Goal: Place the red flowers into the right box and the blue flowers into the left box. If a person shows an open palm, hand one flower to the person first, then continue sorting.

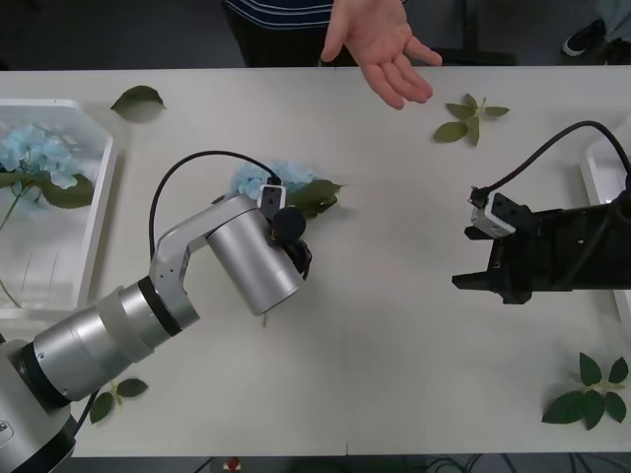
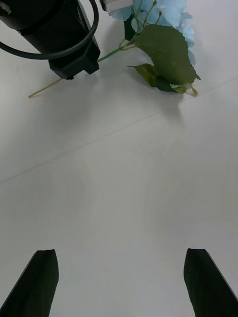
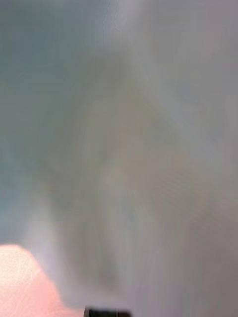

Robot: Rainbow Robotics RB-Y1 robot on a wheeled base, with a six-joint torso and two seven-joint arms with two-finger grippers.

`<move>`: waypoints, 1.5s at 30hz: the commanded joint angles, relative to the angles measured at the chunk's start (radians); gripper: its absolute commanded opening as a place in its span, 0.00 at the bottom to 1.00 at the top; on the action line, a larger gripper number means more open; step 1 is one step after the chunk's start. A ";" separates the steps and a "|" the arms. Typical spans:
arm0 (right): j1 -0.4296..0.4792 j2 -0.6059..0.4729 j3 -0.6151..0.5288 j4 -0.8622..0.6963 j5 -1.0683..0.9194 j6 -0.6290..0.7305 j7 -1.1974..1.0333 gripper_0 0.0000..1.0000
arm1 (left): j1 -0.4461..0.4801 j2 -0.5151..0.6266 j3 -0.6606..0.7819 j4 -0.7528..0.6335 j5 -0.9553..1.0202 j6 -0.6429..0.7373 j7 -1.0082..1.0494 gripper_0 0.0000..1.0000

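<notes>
Pale blue petals and big green leaves mark the blue flower (image 1: 286,187) lying near the middle of the white table (image 1: 394,335). The left gripper (image 1: 293,251) is right over its stem, touching or almost touching it. That gripper is closed.

At the table's far edge, a person holds out an open palm (image 1: 386,51). So the step now looks like handing over a flower first, before more sorting. Next, the left gripper needs a firm hold on the thin stem, then a lift and a reach to the far edge.

The left box (image 1: 99,202) at the left edge already has blue flowers (image 1: 28,150) inside. The right gripper (image 1: 480,262) waits near the right edge, wide open and holding nothing, close to the right box (image 1: 597,182).
</notes>
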 commanded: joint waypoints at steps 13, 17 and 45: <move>-0.008 -0.013 -0.009 -0.020 -0.002 -0.001 0.006 0.73 | 0.014 -0.004 0.041 -0.118 -0.013 0.047 -0.107 0.04; -0.008 -0.013 -0.009 -0.020 -0.002 -0.001 0.006 0.73 | 0.029 0.008 0.079 -0.197 0.000 0.044 -0.158 0.04; -0.008 -0.013 -0.009 -0.020 -0.002 -0.001 0.006 0.73 | 0.055 0.059 0.190 -0.353 0.093 0.069 -0.216 1.00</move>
